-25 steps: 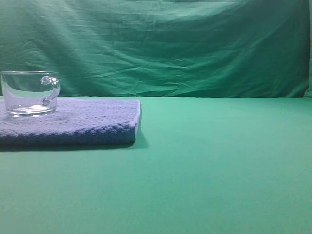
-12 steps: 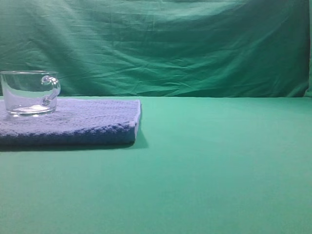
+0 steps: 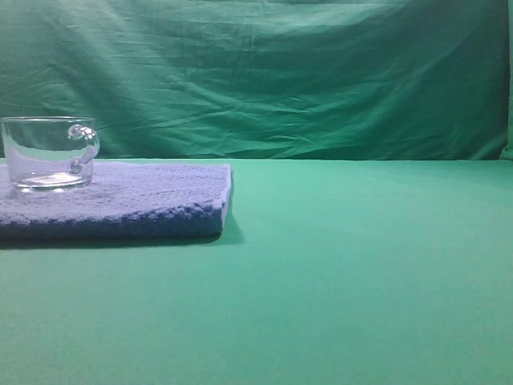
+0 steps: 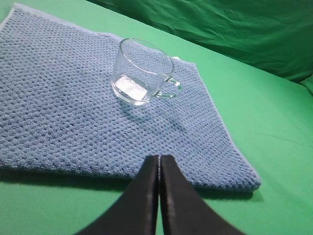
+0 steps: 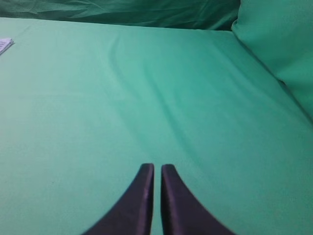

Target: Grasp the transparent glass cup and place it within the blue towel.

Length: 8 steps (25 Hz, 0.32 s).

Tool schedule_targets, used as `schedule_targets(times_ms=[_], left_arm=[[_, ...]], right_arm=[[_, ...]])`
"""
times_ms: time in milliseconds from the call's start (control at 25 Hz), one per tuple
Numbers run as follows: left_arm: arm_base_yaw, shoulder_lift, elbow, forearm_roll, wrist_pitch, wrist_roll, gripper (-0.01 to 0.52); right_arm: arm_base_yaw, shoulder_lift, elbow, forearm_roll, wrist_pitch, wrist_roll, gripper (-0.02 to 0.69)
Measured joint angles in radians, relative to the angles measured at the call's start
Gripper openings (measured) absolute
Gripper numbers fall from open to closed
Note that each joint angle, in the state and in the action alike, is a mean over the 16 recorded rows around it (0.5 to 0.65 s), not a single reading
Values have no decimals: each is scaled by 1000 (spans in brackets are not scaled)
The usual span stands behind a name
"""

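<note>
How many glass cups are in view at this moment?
1. The transparent glass cup stands upright on the blue towel, at the far left of the exterior view. No others show.

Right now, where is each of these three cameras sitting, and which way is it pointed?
Exterior high: low, in front of the table, facing the green backdrop; glass cup upright on blue towel at left; no robot parts visible.
Left wrist: above the left end effector, looking down over its shut tips at cup and towel.
Right wrist: behind the right end effector, facing green cloth.
Shared: exterior and left wrist both show cup and towel.
</note>
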Motion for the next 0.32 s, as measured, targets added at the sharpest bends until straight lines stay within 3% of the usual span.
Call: schedule_targets(times_ms=[320], left_arm=[[0, 0, 0, 0, 0, 0, 0]], right_arm=[[0, 0, 0, -1, 0, 0, 48]])
